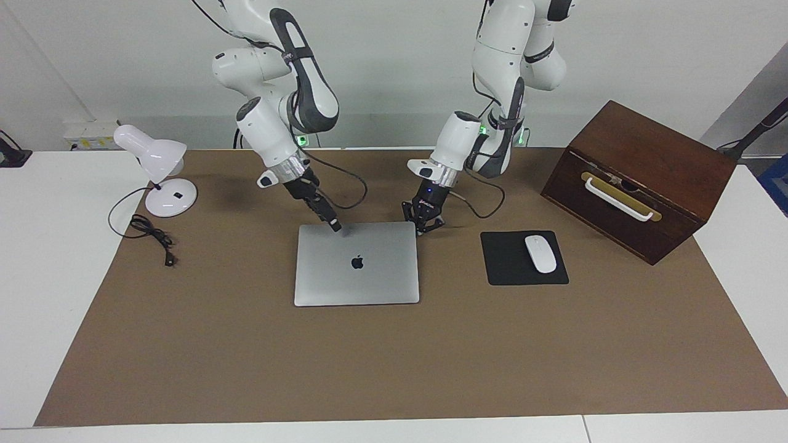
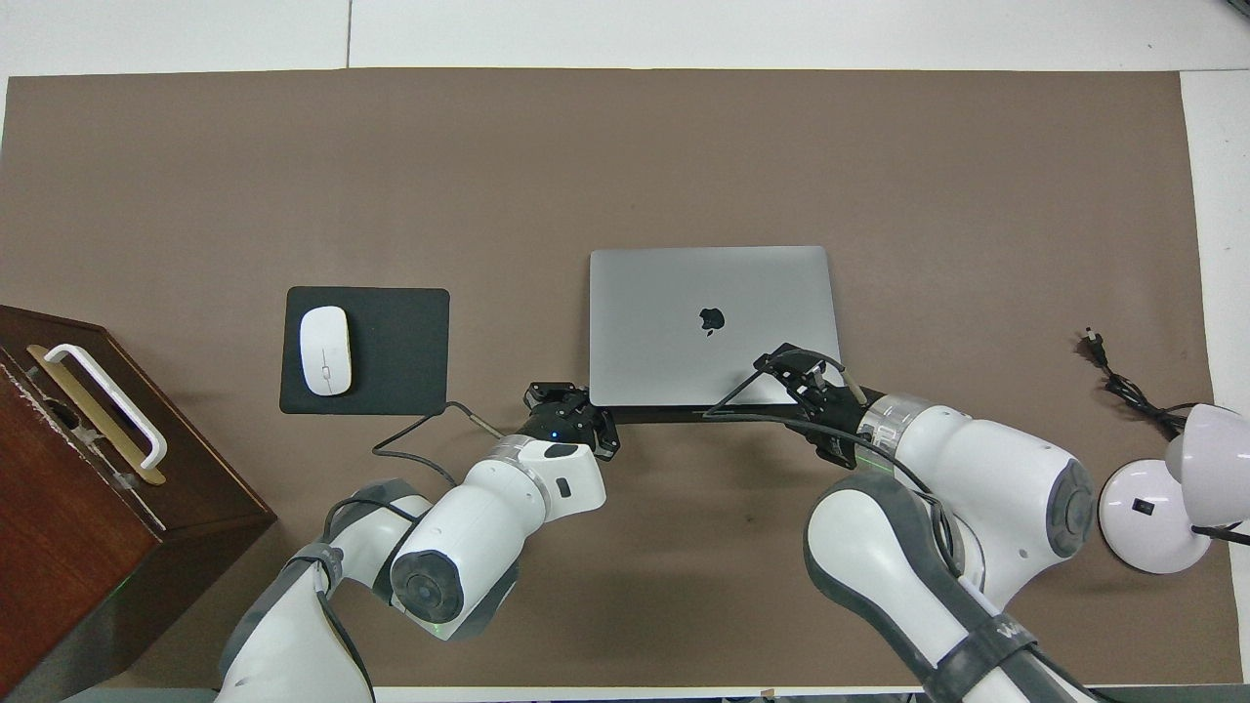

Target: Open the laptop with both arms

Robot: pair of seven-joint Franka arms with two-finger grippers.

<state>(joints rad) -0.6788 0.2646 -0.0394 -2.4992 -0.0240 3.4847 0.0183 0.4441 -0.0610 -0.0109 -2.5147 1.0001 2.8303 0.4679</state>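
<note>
Lying on the brown mat [image 1: 381,363]: a black mouse pad [image 1: 514,267] with a white mouse [image 1: 540,253] sitting on top. Standing near the pad, at the table's end, a dark wooden box [image 1: 652,166] with a white handle [image 1: 617,198]. Sitting at the table's opposite end, a white lamp [image 1: 161,169], its black cord [image 1: 151,235] trailing on the mat.

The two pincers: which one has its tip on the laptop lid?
The right pincer, on the laptop lid's corner; the left pincer is beside the other corner.
</note>
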